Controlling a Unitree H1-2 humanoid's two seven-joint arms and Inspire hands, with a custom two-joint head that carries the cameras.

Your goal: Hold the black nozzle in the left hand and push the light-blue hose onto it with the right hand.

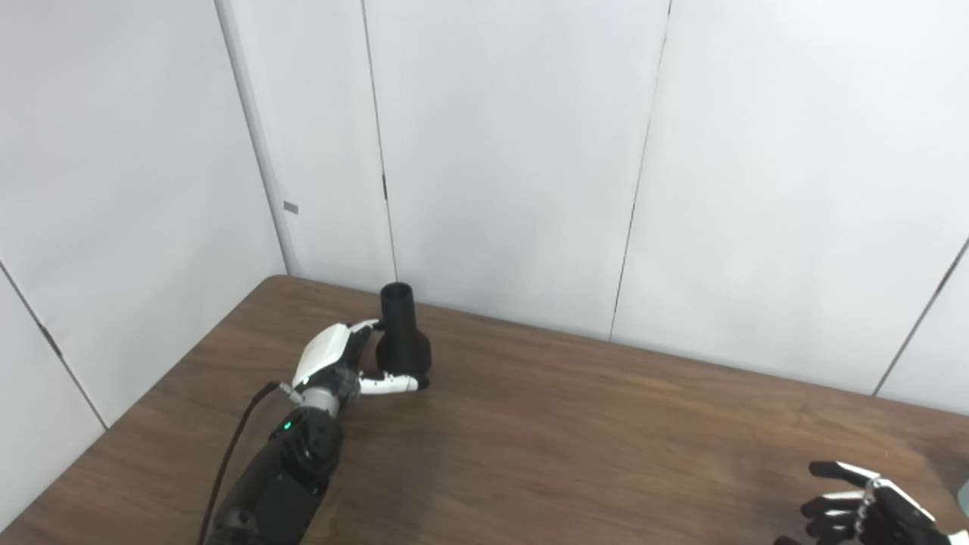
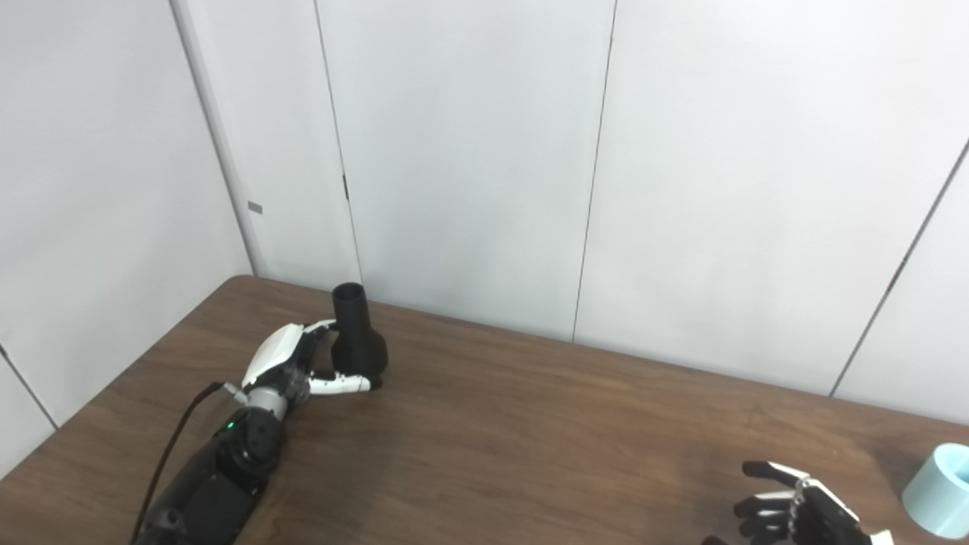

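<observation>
Left eye view gives you the black nozzle (image 1: 402, 337) standing upright near the far left corner of the bench (image 1: 575, 439), narrow neck and open mouth on top, wide base down on the wood. Your left hand (image 1: 344, 363) is open round its lower bulb from the left: fingers curl behind the shoulder, the thumb lies across the front of the base, but the hand is not yet closed on the nozzle while it rests on the bench.

Only the right eye view shows more than a sliver of the light-blue hose (image 2: 939, 490), at the near right corner, cut by the picture's edge. You see one short, pale cylinder end; how much more there is you cannot tell. Your right hand (image 2: 795, 509) sits just left of it, apart from it, fingers spread and holding nothing.

By my reading, the holding half is not done yet and the hose half has not begun. Your next move is to close the left hand on the nozzle, then to bring the right hand the short way over to the hose and close round its wall, leaving the open end free. Then carry it across the bench to the far left, line its bore up over the neck, and press down. Keep the left grip firm, since the push will try to tip the nozzle.
</observation>
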